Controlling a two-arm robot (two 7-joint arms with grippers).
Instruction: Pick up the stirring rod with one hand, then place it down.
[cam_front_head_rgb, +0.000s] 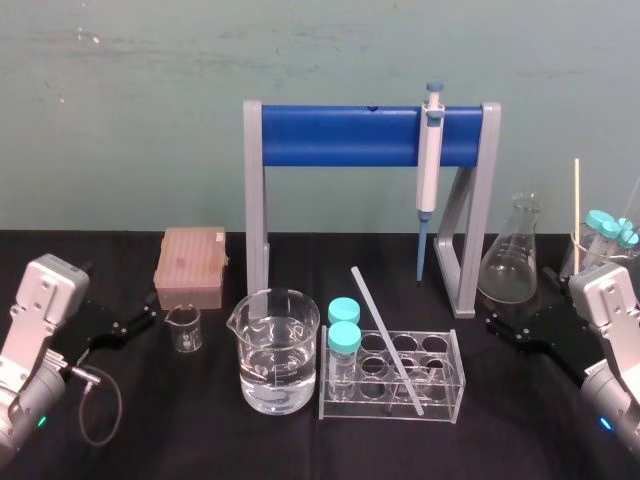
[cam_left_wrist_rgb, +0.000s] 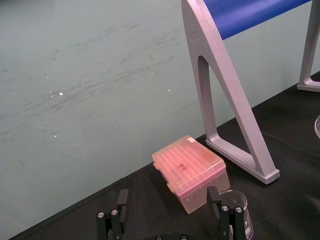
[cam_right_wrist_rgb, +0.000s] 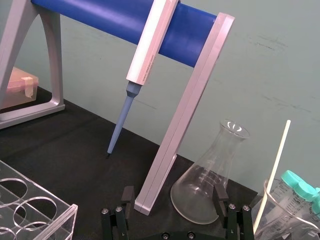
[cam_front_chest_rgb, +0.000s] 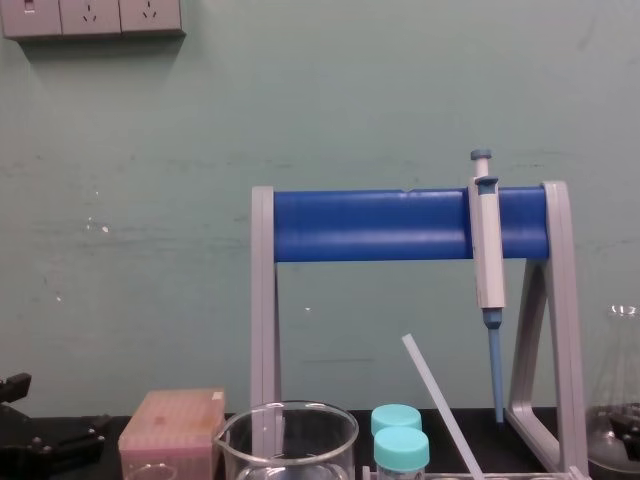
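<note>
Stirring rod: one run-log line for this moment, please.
stirring rod: leaning in test tube rack, ungripped | left gripper: open, near tip box | right gripper: open, near flask | step: pick not started

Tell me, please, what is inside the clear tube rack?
Two teal-capped tubes stand at the left end of the rack; the stirring rod leans through a hole nearer the right. Other holes look empty. Where the rod's tip rests is unclear.
</note>
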